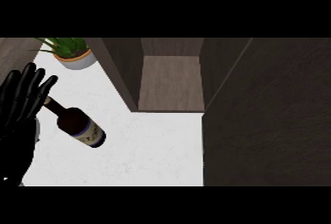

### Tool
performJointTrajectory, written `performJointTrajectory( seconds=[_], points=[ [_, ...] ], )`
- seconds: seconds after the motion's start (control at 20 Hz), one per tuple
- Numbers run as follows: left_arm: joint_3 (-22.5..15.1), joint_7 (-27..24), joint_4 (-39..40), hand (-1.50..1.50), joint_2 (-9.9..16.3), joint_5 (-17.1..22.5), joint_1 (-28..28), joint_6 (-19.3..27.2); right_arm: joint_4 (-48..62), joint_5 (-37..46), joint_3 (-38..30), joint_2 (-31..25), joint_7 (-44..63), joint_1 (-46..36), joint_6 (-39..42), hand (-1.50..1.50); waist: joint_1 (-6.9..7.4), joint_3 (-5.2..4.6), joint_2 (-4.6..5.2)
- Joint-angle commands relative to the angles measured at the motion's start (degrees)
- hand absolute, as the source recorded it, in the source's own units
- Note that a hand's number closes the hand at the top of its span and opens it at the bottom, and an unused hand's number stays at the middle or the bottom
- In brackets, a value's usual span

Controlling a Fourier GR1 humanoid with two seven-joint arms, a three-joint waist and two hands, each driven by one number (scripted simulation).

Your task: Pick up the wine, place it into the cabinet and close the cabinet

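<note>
We see the left hand (24, 98) at the view's left edge, fingers straight and spread, holding nothing. The wine (79, 124) stands upright on the white tabletop (149, 148), its neck by the fingers. The cabinet (171, 81) stands open; a plant (72, 52) sits beyond.

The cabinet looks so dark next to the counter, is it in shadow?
Head view: the cabinet is dark brown wood, its open door nearly black; the white counter is bright and evenly lit, without glare; the bottle casts no clear shadow.
</note>
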State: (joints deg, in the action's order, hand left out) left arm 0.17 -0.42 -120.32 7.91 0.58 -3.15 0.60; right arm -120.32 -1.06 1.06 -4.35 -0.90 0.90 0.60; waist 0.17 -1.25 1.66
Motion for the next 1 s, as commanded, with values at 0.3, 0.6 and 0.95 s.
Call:
performJointTrajectory(
  seconds=[0.3, 0.6, 0.95],
  points=[
    [-2.7, 12.7, 8.4, -1.50, -7.7, -6.5, -4.5, 24.7, -4.6, -4.8, 6.9, -2.3, 5.2, 7.2, 7.9, -1.50, -2.20, 1.12, -1.52],
    [-14.0, 25.4, 9.0, -1.50, -7.9, -15.4, -13.8, 39.7, -15.7, -10.7, 4.1, -5.7, 14.3, 10.1, 9.0, -1.50, -1.33, 1.31, -1.85],
    [-21.5, 32.6, 15.3, -1.50, -7.9, -22.2, -23.2, 50.1, -21.3, -6.4, 8.9, -2.3, 22.3, 6.9, 3.8, -1.50, -0.49, 1.26, -1.73]
  ],
)
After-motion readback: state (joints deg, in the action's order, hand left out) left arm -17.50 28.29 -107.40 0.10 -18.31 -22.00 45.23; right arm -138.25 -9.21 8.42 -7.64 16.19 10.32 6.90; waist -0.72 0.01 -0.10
